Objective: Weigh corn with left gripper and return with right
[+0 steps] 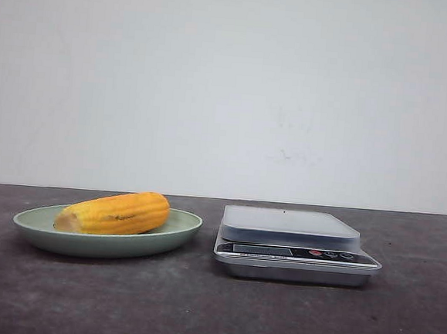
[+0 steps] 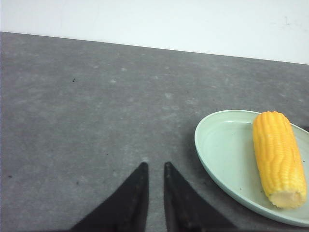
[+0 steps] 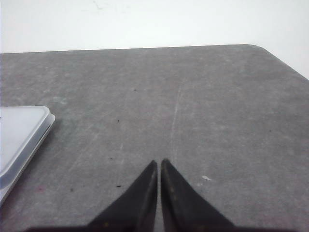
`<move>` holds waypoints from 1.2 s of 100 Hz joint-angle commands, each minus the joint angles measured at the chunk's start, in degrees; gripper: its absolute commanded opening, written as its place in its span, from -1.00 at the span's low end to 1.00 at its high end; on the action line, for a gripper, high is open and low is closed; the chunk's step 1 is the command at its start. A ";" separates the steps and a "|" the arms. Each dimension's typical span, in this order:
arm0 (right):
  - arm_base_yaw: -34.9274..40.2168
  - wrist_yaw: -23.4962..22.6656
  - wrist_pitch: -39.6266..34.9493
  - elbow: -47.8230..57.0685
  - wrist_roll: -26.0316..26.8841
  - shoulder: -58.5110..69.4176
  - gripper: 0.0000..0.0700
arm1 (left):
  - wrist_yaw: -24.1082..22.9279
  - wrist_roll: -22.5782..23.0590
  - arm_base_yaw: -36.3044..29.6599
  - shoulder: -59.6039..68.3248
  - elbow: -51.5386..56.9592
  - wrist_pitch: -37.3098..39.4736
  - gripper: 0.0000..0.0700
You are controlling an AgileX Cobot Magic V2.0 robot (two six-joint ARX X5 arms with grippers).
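- The corn (image 1: 114, 213) is lying on its side in the green plate (image 1: 40, 230), on the left part of the dark table (image 1: 197, 304) as the front camera sees it.
- Its pale cut end is pointing toward the plate's left rim in that view, and its rounded yellow-orange end is reaching toward the plate's right half.
- In the left wrist view, the corn (image 2: 279, 157) is resting lengthwise inside the plate (image 2: 217, 150), with the cut end nearer the camera.
- The kitchen scale (image 1: 296, 246) is standing just beside the plate on its right, apart from it, with nothing sitting on its flat grey platform.
- The scale's display strip and small buttons are facing the front camera; the reading is too small to make out.
- The left gripper (image 2: 154, 168) is hovering over bare table beside the plate, touching neither plate nor corn; its dark fingertips are standing slightly apart with a narrow strip of table showing between them, and they are holding nothing.
- The right gripper (image 3: 159, 163) is hanging over bare table, with its fingertips pressed nearly together and nothing between them.
- A corner of the scale (image 3: 19, 140) is showing at the edge of the right wrist view, well apart from that gripper.
- Neither arm is appearing in the front view.
- A plain white wall (image 1: 230, 82) is rising behind the table.
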 commanded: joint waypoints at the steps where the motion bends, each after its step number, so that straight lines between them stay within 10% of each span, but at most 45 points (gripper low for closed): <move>1: 0.07 0.00 0.74 -0.24 0.24 -0.07 -0.97 | 0.04 0.72 0.00 -0.09 -0.98 -0.20 -0.94; 120: 0.07 0.02 -0.02 -0.24 1.27 -0.04 -0.97 | 0.04 0.76 0.02 -0.07 -0.98 -0.20 -0.94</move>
